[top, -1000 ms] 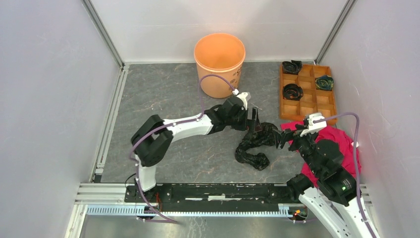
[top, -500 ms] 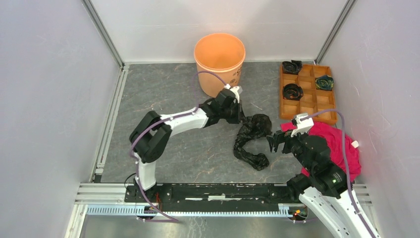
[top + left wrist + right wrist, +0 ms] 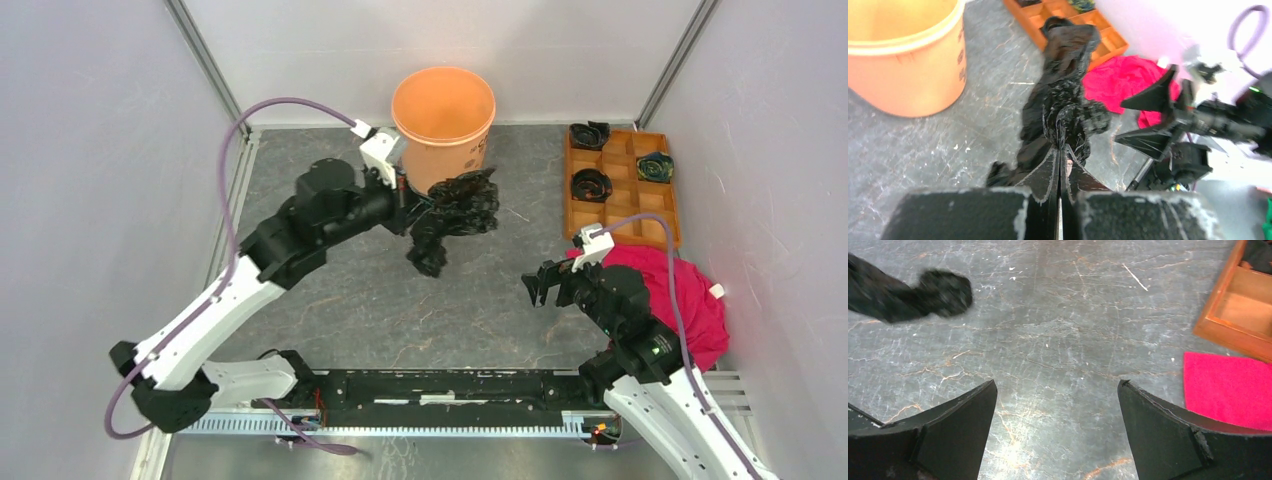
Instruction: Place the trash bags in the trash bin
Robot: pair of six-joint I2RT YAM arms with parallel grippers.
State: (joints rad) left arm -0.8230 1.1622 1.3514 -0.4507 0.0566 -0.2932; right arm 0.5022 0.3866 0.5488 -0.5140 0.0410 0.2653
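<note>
The trash bag [image 3: 455,215], crinkled glossy black film, hangs off the floor just in front of the orange trash bin [image 3: 440,165]. My left gripper [image 3: 408,203] is shut on the bag's upper part. In the left wrist view its fingertips [image 3: 1062,146] pinch the film, the bag [image 3: 1064,95] dangles below, and the bin [image 3: 913,75] stands at the left. My right gripper [image 3: 535,287] stands open to the right, low over the floor and apart from the bag. The right wrist view shows bare floor between its fingers [image 3: 1057,382] and the bag's tail [image 3: 908,297] at the far left.
An orange-brown compartment tray [image 3: 640,200] with small black rolls [image 3: 590,184] stands at the back right. A pink-red cloth [image 3: 680,290] lies under the right arm, its edge [image 3: 1228,390] beside the right finger. White walls close in three sides.
My left gripper shut on the bag, lifted it off the floor and carried it back-left toward the bin. The right gripper moved a little left and down and stayed open.
</note>
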